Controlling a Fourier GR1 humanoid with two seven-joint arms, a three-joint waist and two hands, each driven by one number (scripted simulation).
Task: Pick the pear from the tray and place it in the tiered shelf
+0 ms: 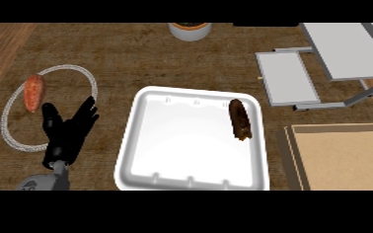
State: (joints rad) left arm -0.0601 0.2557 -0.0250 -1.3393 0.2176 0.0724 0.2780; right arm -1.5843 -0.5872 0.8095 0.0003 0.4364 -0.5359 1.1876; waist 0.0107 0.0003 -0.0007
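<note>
One white tray point(146, 163) is observed at the counter's centre. One dark brown elongated item, taken to be the pear point(240, 119), is seen lying inside the tray near its right wall. One grey tiered shelf point(291, 79) is noted at the upper right, apart from the tray. One left hand point(67, 133) is recorded left of the tray, released, fingers spread upward, grasping nothing. One orange item point(33, 94) is seen within one ring-shaped plate point(87, 76). One pot point(191, 31) is noted at the top edge. One cardboard box is seen at lower right.

The tiered shelf point(320, 64) and a tan cardboard box run off the right edge.
</note>
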